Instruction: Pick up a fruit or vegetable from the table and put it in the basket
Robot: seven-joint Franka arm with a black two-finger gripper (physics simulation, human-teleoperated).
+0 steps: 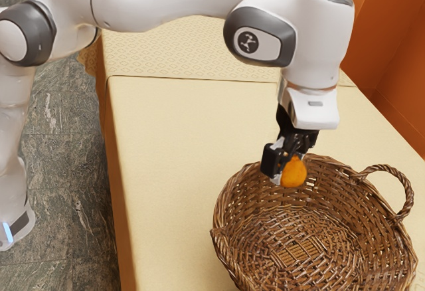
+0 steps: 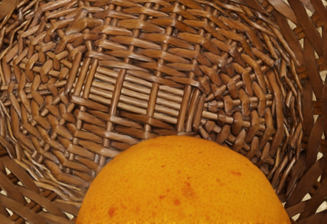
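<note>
The orange is up off the table, held between the 2 fingers of the gripper, which are clamped on it from 2 sides. It hangs over the inside of the wicker basket, toward the side nearer the arm, and is apart from the basket's bottom. In the wrist view the skin of the fruit is dimpled and marked with small reddish spots, and past it lies the woven bottom, with 1 patch of paler, straight slats at its middle and the wall curving up around it. The gripper points downward, with the hand above the basket. The basket stands upright on the table, well apart from the table edge at the exterior view's left and nearer the edge at the exterior view's right; on that side 1 looped handle rises from its rim. The table wears a plain pale yellow cover, and beyond a straight seam a patterned cloth runs on under the arm. The white arm, with grey joint covers, comes in from the exterior view's left and bends down to the hand. Grey streaked stone tiles lie beside the table at the exterior view's left, and an orange-brown wall stands at the exterior view's upper right.
</note>
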